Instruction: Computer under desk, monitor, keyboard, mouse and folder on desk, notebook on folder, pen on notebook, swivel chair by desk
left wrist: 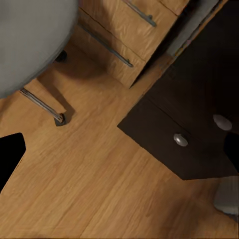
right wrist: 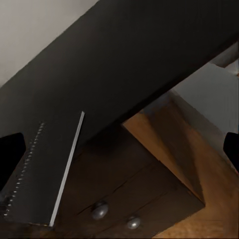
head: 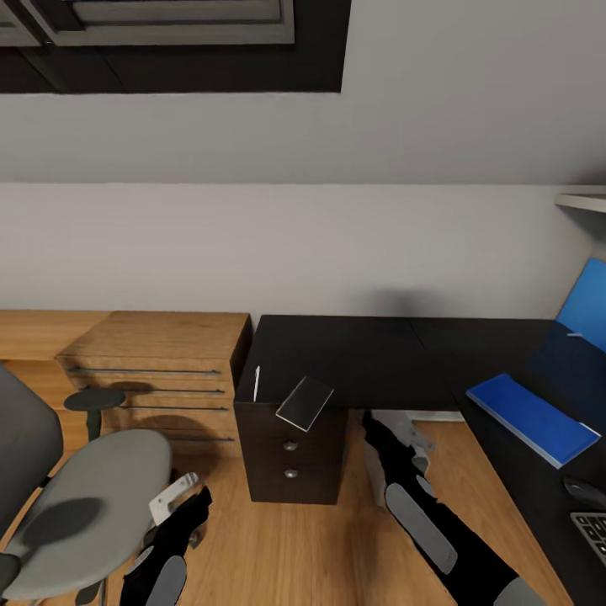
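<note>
The black desk (head: 362,353) runs along the wall and down the right side. A notebook (head: 305,402) lies tilted over its front edge above the drawers (head: 290,459); in the right wrist view the notebook (right wrist: 45,174) looks dark with a pale edge. A thin white pen (head: 257,383) lies at the desk's left edge. On the right wing rest the blue folder (head: 532,418), the mouse (head: 584,490) and a corner of the keyboard (head: 592,532). The grey swivel chair (head: 93,497) stands at the left. The pale computer (right wrist: 214,94) sits under the desk. My left gripper (head: 178,498) and right gripper (head: 404,438) hang open and empty.
A light wooden chest of drawers (head: 156,370) stands between the chair and the desk. A tilted blue surface (head: 589,307) shows at the far right edge; I cannot tell what it is. The chair's chrome leg (left wrist: 45,105) crosses the wooden floor (left wrist: 99,189).
</note>
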Robot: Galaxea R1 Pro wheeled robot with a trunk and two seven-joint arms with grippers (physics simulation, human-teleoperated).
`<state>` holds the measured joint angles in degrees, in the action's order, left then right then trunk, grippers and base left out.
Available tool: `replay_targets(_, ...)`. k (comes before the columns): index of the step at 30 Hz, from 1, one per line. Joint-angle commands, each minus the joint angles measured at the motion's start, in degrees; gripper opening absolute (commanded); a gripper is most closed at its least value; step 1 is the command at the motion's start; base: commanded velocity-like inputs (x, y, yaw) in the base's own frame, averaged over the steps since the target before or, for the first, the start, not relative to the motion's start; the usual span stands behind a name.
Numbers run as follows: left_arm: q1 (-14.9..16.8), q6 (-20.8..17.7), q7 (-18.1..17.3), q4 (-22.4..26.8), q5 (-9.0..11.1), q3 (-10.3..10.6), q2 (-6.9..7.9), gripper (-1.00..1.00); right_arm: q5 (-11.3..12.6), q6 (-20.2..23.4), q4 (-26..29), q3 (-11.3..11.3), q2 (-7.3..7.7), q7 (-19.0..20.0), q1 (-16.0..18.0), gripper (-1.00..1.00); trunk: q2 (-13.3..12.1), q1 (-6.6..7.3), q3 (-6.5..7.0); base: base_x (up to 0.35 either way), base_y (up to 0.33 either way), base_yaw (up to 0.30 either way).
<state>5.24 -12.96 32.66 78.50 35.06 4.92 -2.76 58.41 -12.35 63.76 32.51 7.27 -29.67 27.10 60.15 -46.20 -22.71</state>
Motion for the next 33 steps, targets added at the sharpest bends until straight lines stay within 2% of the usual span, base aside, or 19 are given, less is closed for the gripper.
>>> replay_targets(1, 0.0, -0.5, 0.3, 0.6, 0.5, -0.8, -0.05, 1.00, 2.9, 1.4, -1.5, 0.2, 0.74, 3.5, 0.1, 1.00, 0.5, -0.23, -0.25, 0.000, 0.000, 0.000)
replay_targets(2, 0.0, -0.7, 0.3, 0.3, 0.5, -1.6, 0.01, 1.00, 6.3, 5.9, -4.7, -0.1, 1.42, 10.9, 0.1, 1.00, 0.9, -0.45, -0.43, 0.000, 0.000, 0.000)
replay_targets(4, 0.0, -0.8, 0.1, -0.9, 0.4, -2.1, 0.17, 1.00, 8.8, 10.4, -8.0, -1.4, 1.73, 17.1, 0.1, 1.00, 1.7, -0.89, -0.79, 0.000, 0.000, 0.000)
replay_targets(5, 0.0, -0.8, 0.1, -1.5, 0.3, -2.6, 0.39, 1.00, 11.5, 18.8, -10.8, -7.1, 1.86, 24.6, 0.1, 1.00, 2.1, -1.11, -0.97, 0.000, 0.000, 0.000)
replay_targets(6, 0.0, -0.8, 0.1, -1.6, 0.3, -2.7, 0.42, 1.00, 11.9, 21.9, -12.1, -8.9, 1.86, 26.4, 0.1, 1.00, 2.5, -1.33, -1.15, 0.000, 0.000, 0.000)
replay_targets(9, 0.0, -0.8, 0.1, -1.7, 0.2, -2.7, 0.44, 1.00, 12.3, 27.1, -15.0, -12.1, 1.91, 29.4, 0.2, 1.00, 3.7, -1.99, -1.69, 0.000, 0.000, 0.000)
replay_targets(13, 0.0, -0.7, 0.2, -1.7, 0.1, -2.7, 0.46, 1.00, 12.3, 30.8, -17.1, -14.7, 2.01, 33.6, 0.3, 1.00, 5.3, -2.87, -2.41, 0.000, 0.000, 0.000)
replay_targets(20, 0.0, -0.8, 0.3, -1.6, 0.1, -2.7, 0.40, 1.00, 12.8, 35.1, -17.8, -15.8, 3.32, 37.3, 0.3, 1.00, 8.1, -4.40, -3.66, 0.000, 0.000, 0.000)
replay_targets(23, 0.0, -1.0, 0.2, 0.4, 0.2, -2.6, 0.39, 1.00, 13.3, 37.5, -17.7, -17.2, 3.96, 42.2, 0.3, 1.00, 9.3, -5.06, -4.20, 0.000, 0.000, 0.000)
replay_targets(25, 0.0, -1.4, 0.2, 3.5, 0.3, -2.6, 0.42, 1.00, 13.5, 40.5, -17.8, -17.8, 4.18, 46.1, 0.3, 1.00, 10.1, -5.50, -4.56, 0.000, 0.000, 0.000)
replay_targets(27, -0.2, -1.8, 0.2, 5.1, 0.3, -2.6, 0.46, 1.00, 13.6, 41.8, -17.8, -18.2, 4.23, 47.8, 0.3, 1.00, 10.9, -5.94, -4.92, 0.000, 0.000, 0.000)
replay_targets(29, -1.9, -5.6, 0.2, 8.4, 0.3, -2.6, 0.51, 1.00, 13.7, 43.8, -17.7, -19.2, 4.10, 51.4, 0.3, 1.00, 11.7, -6.38, -5.28, 0.000, 0.000, 0.000)
replay_targets(33, -2.2, -6.8, 0.2, 8.9, 0.3, -2.5, 0.51, 1.00, 13.7, 43.7, -17.7, -19.4, 3.41, 52.3, 0.3, 1.00, 13.3, -7.26, -6.00, 0.000, 0.000, 0.000)
